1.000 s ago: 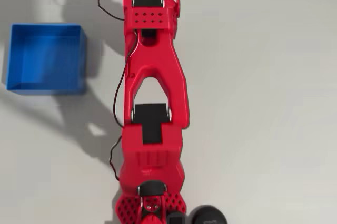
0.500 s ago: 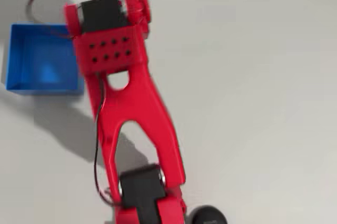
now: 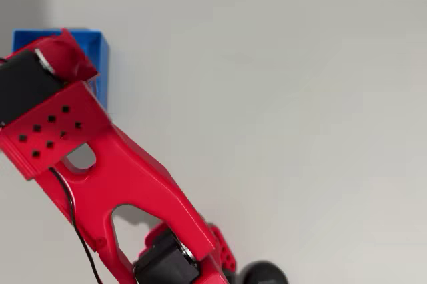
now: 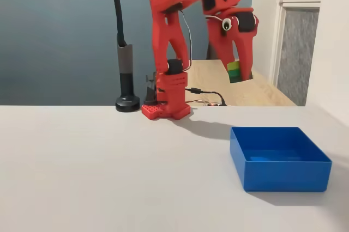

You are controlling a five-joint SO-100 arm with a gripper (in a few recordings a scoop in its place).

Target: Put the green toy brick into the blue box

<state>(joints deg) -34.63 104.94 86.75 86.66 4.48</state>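
Note:
In the fixed view my red gripper hangs high over the table, shut on the green toy brick, whose lime and darker green faces show between the fingers. The blue box sits on the table at the lower right, with its floor bare; the gripper is above its far edge, well clear of it. In the overhead view the red arm reaches to the upper left and covers most of the blue box, leaving one corner and one wall in sight.
A black pole on a round foot stands left of the arm's base; the foot appears at the bottom of the overhead view. A wooden table lies behind. The grey tabletop stretches wide to the right in the overhead view.
In the overhead view the arm has swung from the middle to the left and stretched out over the blue box, now covering most of it.

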